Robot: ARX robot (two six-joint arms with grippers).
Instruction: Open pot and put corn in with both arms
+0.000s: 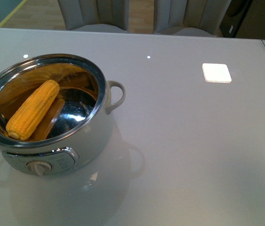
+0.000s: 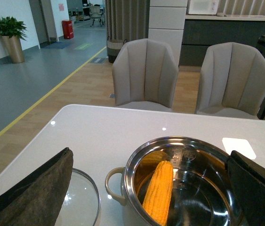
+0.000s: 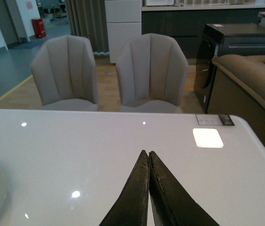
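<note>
On the glossy white table (image 1: 184,141) stands one pot (image 1: 83,141), at the robot's left, with its lid off. One corn cob (image 1: 32,109) lies inside it, tilted, its lower end near the front of the pot above the dial (image 1: 41,167) and its upper end leaning toward the back wall. The steel inside mirrors the cob. One loop handle (image 1: 116,96) shows on the pot's right side in the front view, and the left wrist view shows another handle (image 2: 115,186) on the opposite side. One glass lid (image 2: 81,200) lies flat on the table just beside that handle, apart from the pot. Two grey chairs (image 2: 145,75) stand behind the far edge of the table.

Neither arm appears in the front view. The left gripper (image 2: 151,188) is held up short of the pot, on its near side, with its two fingers (image 2: 38,197) spread wide, holding nothing. The right gripper (image 3: 148,157) sits high over bare table, well apart from the pot, its two fingertips (image 3: 142,179) pressed together with nothing between them.
</note>
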